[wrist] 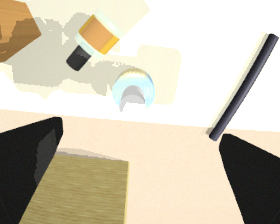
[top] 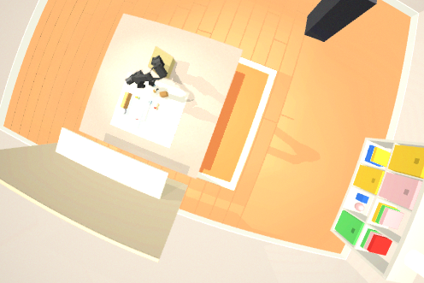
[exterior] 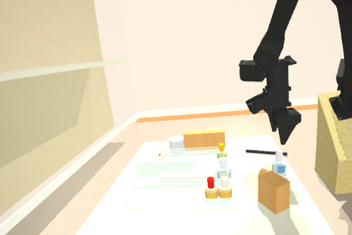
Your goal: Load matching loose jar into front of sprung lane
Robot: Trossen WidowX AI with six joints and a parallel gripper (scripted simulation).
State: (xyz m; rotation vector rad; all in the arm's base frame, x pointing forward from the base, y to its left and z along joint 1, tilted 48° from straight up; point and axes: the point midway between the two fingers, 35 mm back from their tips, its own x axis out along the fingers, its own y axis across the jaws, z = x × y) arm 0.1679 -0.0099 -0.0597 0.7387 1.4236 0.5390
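- The task's thing looks to be the loose pale-blue jar [top: 156,90] [exterior: 279,167] [wrist: 134,89], upright on the white board [top: 164,133] [exterior: 106,219] [wrist: 211,30], outside the clear rack [exterior: 181,206]. Its pale cap and bluish body make it my likely match — the clear walls leave which lane is sprung hard to tell.
- Just beside it, a jar with a black cap [exterior: 262,172] [wrist: 98,36] lies on its side, amber-banded, so probably a decoy; the wooden block [top: 163,94] [exterior: 272,192] [wrist: 11,31] stands near that one.
- The gripper [top: 151,84] [exterior: 278,137] [wrist: 143,133] hangs above the board's edge, fingers spread about as wide as they go, with nothing between them. A dark rod [exterior: 266,152] [wrist: 245,86] lies off to one side.
- In the rack, the blue jar with a pale cap [top: 150,103] [exterior: 223,173] seems the one to match; plate and front stop are too faint to judge.
- Step in hand, as I read it: the approach, before any grasp. Next the fingers should centre over the loose jar, come down astride it and close without brushing the tipped jar.
- Later, the jar must press the row back slowly — and be let go only once seated behind the stop.
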